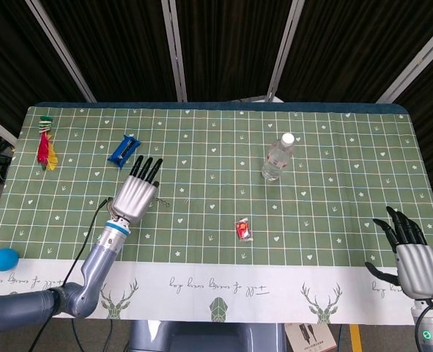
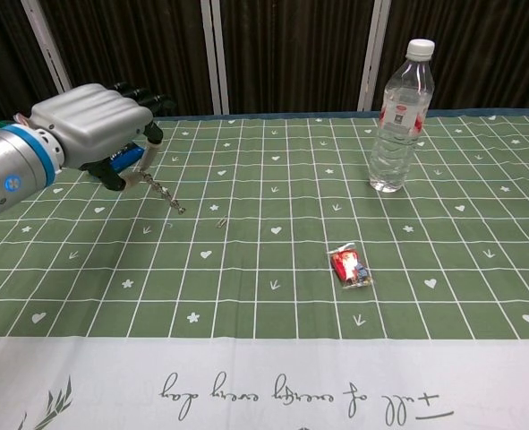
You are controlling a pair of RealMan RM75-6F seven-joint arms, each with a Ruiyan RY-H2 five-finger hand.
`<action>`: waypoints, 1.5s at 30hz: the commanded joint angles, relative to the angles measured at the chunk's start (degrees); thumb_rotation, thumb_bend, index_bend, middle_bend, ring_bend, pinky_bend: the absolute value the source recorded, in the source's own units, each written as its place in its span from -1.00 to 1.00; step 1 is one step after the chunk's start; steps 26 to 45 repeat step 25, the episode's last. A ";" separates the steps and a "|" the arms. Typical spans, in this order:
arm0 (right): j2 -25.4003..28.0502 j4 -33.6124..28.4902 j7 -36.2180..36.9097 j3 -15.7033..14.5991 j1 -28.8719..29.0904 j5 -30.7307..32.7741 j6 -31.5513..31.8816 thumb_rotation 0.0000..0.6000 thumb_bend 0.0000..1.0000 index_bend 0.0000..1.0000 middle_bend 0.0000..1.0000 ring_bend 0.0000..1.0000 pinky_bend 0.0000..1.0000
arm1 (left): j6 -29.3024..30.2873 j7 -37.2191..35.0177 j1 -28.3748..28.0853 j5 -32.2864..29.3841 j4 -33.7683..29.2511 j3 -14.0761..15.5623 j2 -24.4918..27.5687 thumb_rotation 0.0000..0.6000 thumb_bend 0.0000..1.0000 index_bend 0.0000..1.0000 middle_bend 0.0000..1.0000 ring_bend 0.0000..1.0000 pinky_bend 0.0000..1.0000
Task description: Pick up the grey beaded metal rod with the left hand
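Observation:
My left hand (image 1: 135, 195) (image 2: 96, 127) hangs above the left part of the green table and pinches one end of the grey beaded metal rod (image 2: 163, 193) between thumb and finger. The rod slants down to the right, clear of the cloth. In the head view only its tip (image 1: 161, 202) shows past the hand. The other fingers stretch out toward the far side. My right hand (image 1: 409, 253) hovers over the table's near right corner with its fingers spread and nothing in it.
A blue snack bar (image 1: 124, 149) lies beyond the left hand. A water bottle (image 2: 399, 116) stands at the back right. A small red packet (image 2: 349, 266) lies mid-table. A red-yellow feather toy (image 1: 45, 147) and a blue ball (image 1: 4, 258) sit at the far left.

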 commanded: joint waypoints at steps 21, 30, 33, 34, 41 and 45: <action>0.33 -0.07 1.23 0.51 0.84 1.61 -1.94 1.00 -0.81 -0.64 -1.00 -1.00 -0.78 | -4.88 1.84 -6.84 -1.84 14.37 -1.71 -9.49 1.00 -0.17 0.23 -1.00 -1.00 -1.00; 0.48 -0.25 1.27 0.47 0.68 1.87 -1.91 1.00 -0.81 -0.64 -1.00 -1.00 -0.78 | -4.61 1.10 -7.11 -1.63 14.02 -2.09 -9.49 1.00 -0.17 0.23 -1.00 -1.00 -1.00; 0.48 -0.25 1.27 0.47 0.68 1.87 -1.91 1.00 -0.81 -0.64 -1.00 -1.00 -0.78 | -4.61 1.10 -7.11 -1.63 14.02 -2.09 -9.49 1.00 -0.17 0.23 -1.00 -1.00 -1.00; 0.48 -0.25 1.27 0.47 0.68 1.87 -1.91 1.00 -0.81 -0.64 -1.00 -1.00 -0.78 | -4.61 1.10 -7.11 -1.63 14.02 -2.09 -9.49 1.00 -0.17 0.23 -1.00 -1.00 -1.00; 0.48 -0.25 1.27 0.47 0.68 1.87 -1.91 1.00 -0.81 -0.64 -1.00 -1.00 -0.78 | -4.61 1.10 -7.11 -1.63 14.02 -2.09 -9.49 1.00 -0.17 0.23 -1.00 -1.00 -1.00; 0.48 -0.25 1.27 0.47 0.68 1.87 -1.91 1.00 -0.81 -0.64 -1.00 -1.00 -0.78 | -4.61 1.10 -7.11 -1.63 14.02 -2.09 -9.49 1.00 -0.17 0.23 -1.00 -1.00 -1.00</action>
